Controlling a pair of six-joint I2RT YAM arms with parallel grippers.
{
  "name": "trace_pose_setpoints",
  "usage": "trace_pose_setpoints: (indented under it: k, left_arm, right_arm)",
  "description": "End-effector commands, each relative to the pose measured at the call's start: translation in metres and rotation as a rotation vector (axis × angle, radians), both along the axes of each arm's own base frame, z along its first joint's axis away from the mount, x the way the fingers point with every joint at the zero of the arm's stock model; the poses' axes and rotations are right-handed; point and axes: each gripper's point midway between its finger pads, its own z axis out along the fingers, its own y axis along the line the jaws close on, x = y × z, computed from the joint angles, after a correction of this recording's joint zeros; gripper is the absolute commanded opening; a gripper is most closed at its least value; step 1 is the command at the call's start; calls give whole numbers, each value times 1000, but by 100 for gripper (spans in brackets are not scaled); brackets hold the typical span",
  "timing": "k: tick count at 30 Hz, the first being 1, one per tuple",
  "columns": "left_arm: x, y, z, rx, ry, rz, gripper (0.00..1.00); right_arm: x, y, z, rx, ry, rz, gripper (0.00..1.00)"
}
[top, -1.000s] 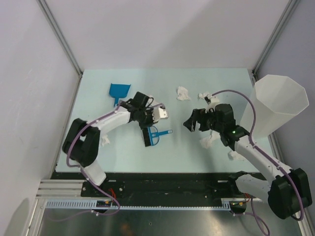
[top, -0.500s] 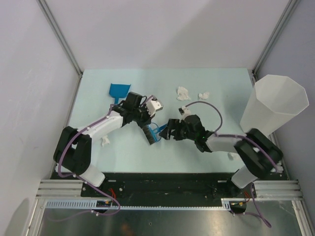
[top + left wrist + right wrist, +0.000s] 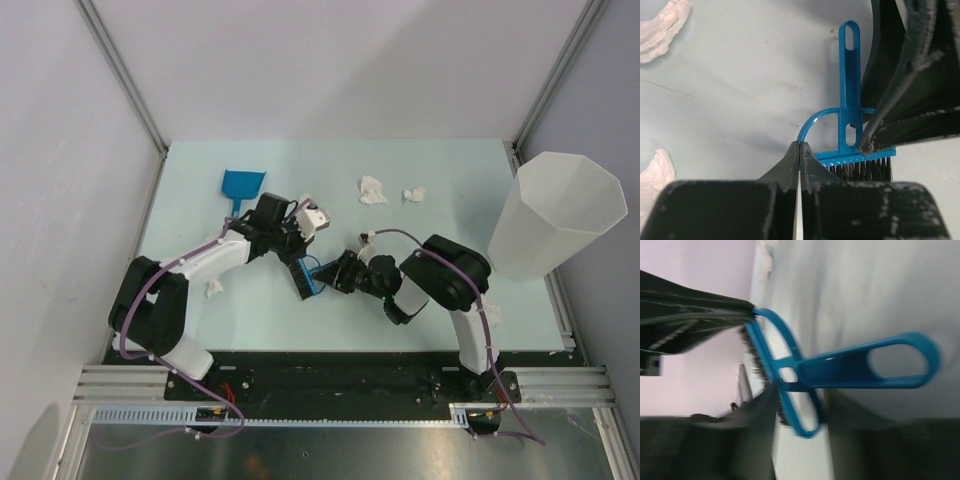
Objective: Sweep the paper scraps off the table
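The right gripper has swung away from the bin and across to the brush, and its arm is now folded back near the front edge. Its jaws stand apart with the blue handle between them (the wrist view shows a gap on either side). The left gripper is pinched tight on the brush's curved back. The scraps lie scattered on the table: two at the far side, one by the left arm, one near the right edge. The dustpan lies far left
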Motion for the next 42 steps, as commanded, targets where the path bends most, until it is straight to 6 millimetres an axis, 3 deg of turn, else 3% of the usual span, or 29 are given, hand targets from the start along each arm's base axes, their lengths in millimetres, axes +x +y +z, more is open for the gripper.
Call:
trace_pose_setpoints:
  k: [1, 3, 4, 6, 9, 11, 12, 13, 14, 15, 16, 17, 18, 19, 21, 23, 24, 25, 27, 28, 30, 32, 35, 37, 42]
  left_arm:
    - [4, -2, 1, -35, 3, 26, 0]
    - [4, 1, -2, -37, 13, 30, 0]
    - [4, 2, -1, -43, 15, 33, 0]
    - [3, 3, 2, -69, 22, 22, 0]
    - [9, 9, 26, -111, -26, 32, 0]
    - [9, 11, 56, -167, -83, 16, 29]
    - [9, 15, 70, -190, -102, 19, 50]
    - [3, 12, 83, -231, -107, -12, 58]
    - [-2, 13, 110, -260, -170, -36, 64]
    - [-8, 15, 123, -274, -193, -54, 72]
    - [-14, 15, 138, -291, -229, -72, 75]
    - [-27, 13, 163, -331, -291, -120, 78]
    - [-38, 14, 174, -348, -316, -147, 83]
    - [-47, 14, 182, -361, -320, -173, 84]
    - [-69, 10, 201, -404, -237, -238, 88]
    - [-87, 6, 215, -459, -209, -287, 89]
    - [-98, 6, 223, -478, -210, -313, 89]
    - [-104, 5, 226, -492, -198, -329, 89]
    - [-119, 2, 238, -540, -166, -365, 89]
    - [-125, 0, 242, -559, -153, -382, 89]
    - [-139, -4, 250, -599, -117, -424, 89]
    - [-148, -11, 251, -594, -106, -446, 89]
    - [-149, -23, 241, -539, -97, -430, 88]
    - [-134, -27, 230, -479, -94, -356, 86]
    - [-114, -29, 225, -436, -94, -290, 73]
  right_arm:
    - [-6, -3, -2, 125, 51, -10, 32]
    - [-3, -6, 2, 123, 32, -15, 15]
    - [-3, -7, 2, 117, 30, -17, 0]
    - [-2, -13, 5, 97, -1, -18, 0]
    - [-2, -18, 13, 29, -95, 24, 0]
    - [-2, -18, 29, -11, -168, 65, 0]
    - [-5, -18, 33, -46, -217, 108, 0]
    - [-9, -24, 15, -188, -249, 161, 0]
    - [-8, -25, 35, -248, -354, 190, 0]
    - [3, -21, 55, -321, -456, 197, 0]
    - [-18, -28, 31, -535, -562, 350, 0]
    - [-25, -28, 61, -564, -691, 396, 0]
    - [-46, -19, 82, -519, -790, 528, 0]
    - [-64, -28, 80, -552, -880, 669, 0]
    - [-78, -35, 115, -522, -994, 734, 0]
    - [-79, -45, 131, -575, -1033, 802, 0]
    - [-89, -54, 124, -596, -977, 871, 0]
    - [-83, -50, 145, -591, -1016, 870, 0]
    - [-86, -53, 143, -614, -986, 933, 0]
    - [-83, -49, 156, -612, -1008, 930, 0]
    - [-84, -49, 154, -624, -984, 977, 0]
    - [-82, -42, 167, -607, -1010, 975, 0]
    - [-79, -33, 174, -618, -1036, 980, 0]
    - [-84, -28, 173, -623, -1044, 1011, 0]
    - [-93, -22, 181, -599, -1078, 1038, 0]
